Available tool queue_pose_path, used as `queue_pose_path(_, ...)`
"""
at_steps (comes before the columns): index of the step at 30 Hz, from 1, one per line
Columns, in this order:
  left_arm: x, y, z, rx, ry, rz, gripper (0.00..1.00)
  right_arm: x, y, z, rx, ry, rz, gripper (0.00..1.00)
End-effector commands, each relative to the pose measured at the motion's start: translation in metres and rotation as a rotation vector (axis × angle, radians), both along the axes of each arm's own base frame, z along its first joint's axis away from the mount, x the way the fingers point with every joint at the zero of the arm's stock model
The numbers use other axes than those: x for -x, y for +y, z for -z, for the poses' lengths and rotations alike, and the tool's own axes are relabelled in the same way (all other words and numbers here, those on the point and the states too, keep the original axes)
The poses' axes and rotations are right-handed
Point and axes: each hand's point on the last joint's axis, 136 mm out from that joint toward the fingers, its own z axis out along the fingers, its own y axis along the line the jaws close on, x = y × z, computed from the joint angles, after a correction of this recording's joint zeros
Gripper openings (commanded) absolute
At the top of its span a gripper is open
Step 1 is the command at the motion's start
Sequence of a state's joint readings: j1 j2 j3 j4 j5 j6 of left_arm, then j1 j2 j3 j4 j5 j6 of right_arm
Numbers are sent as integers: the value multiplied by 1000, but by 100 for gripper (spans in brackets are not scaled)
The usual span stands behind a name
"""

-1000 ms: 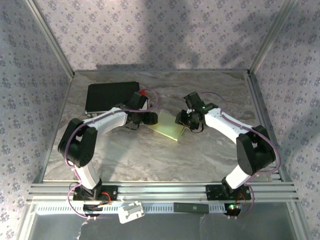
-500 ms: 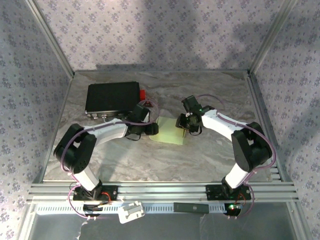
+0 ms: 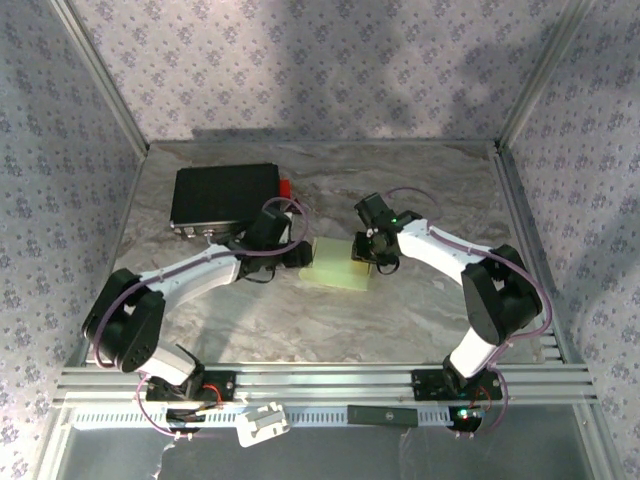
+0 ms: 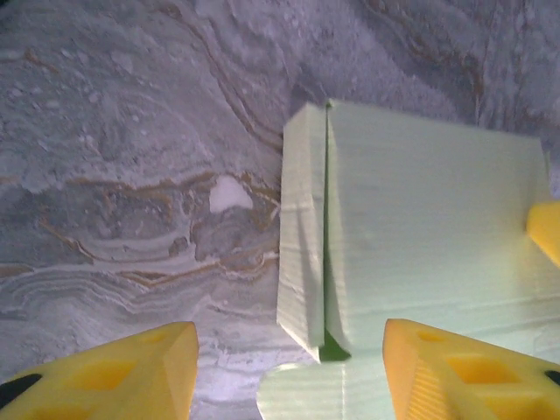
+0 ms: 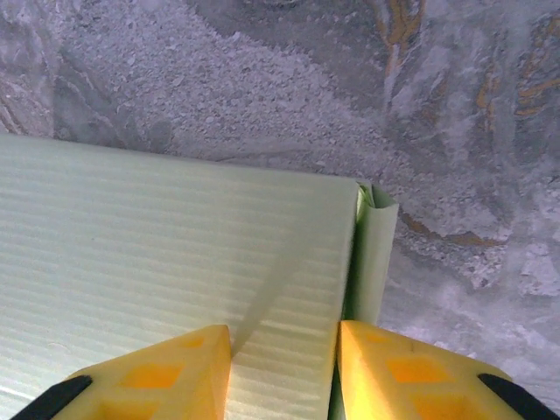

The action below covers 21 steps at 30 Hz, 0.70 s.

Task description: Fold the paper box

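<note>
Earlier tilted, the paper box (image 3: 338,266) is now laid flat on the worktop (image 3: 300,325). The left fingers (image 4: 131,372) are held spread across its left edge; the right fingers (image 5: 166,372) are narrowly parted, nothing pinched.

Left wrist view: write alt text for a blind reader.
A pale green paper box lies on a marbled table, a side flap partly raised. The left gripper's yellow fingers stand open at the bottom, straddling that flap.

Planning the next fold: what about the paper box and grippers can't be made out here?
Top external: paper box ends hidden under left gripper and right gripper.
Left wrist: box's near edge cut off at frame bottom.
Right wrist: whether fingers touch box; seen end-on.
</note>
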State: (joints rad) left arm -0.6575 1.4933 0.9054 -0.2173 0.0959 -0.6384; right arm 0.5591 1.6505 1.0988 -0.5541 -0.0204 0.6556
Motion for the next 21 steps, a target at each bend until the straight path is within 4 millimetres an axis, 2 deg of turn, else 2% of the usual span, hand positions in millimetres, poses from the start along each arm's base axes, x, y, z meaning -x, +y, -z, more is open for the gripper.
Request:
queue_pose_path(1, -12, -8, -2, 15, 20, 44, 58, -1, -3, -2, 51, -3, -40, 33)
queue_pose_path(4, -17, -18, 11, 0, 50, 80, 58, 1, -2, 2, 61, 2, -55, 30)
queue_pose_path(7, -19, -19, 26, -23, 74, 82, 57, 1, -3, 4, 70, 3, -62, 28)
queue_pose_path(14, -11, -26, 51, -42, 92, 94, 54, 0, 1, 0, 68, 8, -97, 28)
queue_pose_path(18, -7, -22, 58, -67, 93, 78, 52, 0, 2, -11, 55, -10, -107, 28)
queue_pose_path(21, -4, -17, 63, -78, 93, 64, 49, 2, -1, -22, 19, -46, -101, 33)
